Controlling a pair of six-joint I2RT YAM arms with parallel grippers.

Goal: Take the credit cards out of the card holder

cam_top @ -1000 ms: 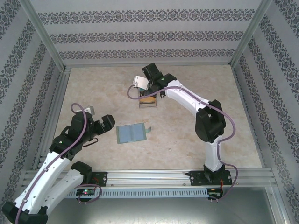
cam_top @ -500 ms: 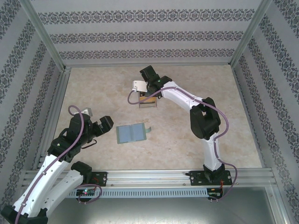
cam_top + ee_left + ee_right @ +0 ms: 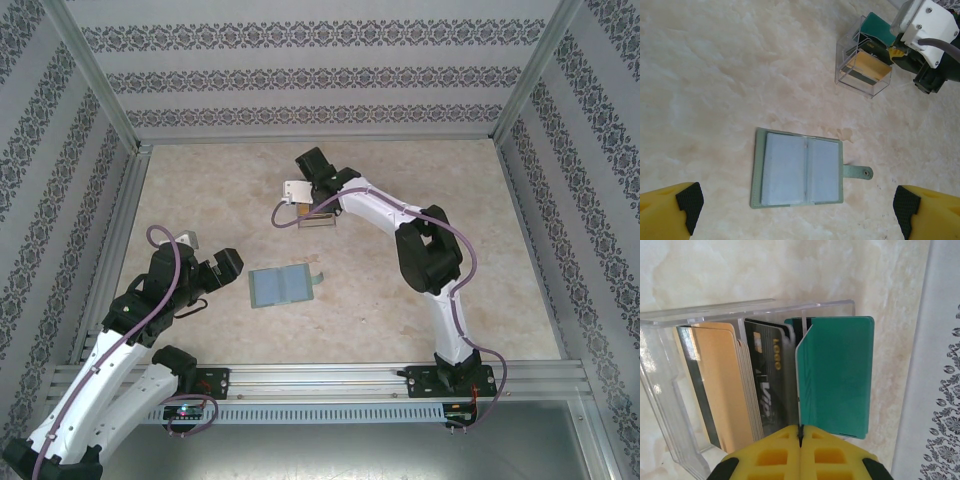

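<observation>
The card holder (image 3: pixel 799 168) lies open and flat on the table, pale clear pockets up, its tab (image 3: pixel 858 172) pointing right; from above it sits mid-table (image 3: pixel 280 287). My left gripper (image 3: pixel 797 210) hangs above its near edge, open wide, with nothing between the fingertips (image 3: pixel 687 202). My right gripper (image 3: pixel 800 437) is shut on the lower edge of a teal credit card (image 3: pixel 837 375), which stands at the right-hand end of a clear plastic stand (image 3: pixel 670 390). A black card (image 3: pixel 767 380) and an orange-brown card (image 3: pixel 720 385) stand upright in that stand.
The clear stand (image 3: pixel 318 215) sits toward the back of the table, with the right arm's wrist over it. Patterned walls and metal frame rails (image 3: pixel 110 230) enclose the table. Bare marbled surface lies between the holder and the stand.
The right arm's wrist has shifted slightly left and down over the stand, its elbow swinging left. The left arm drew back a little, then held still. The card holder has not moved.
</observation>
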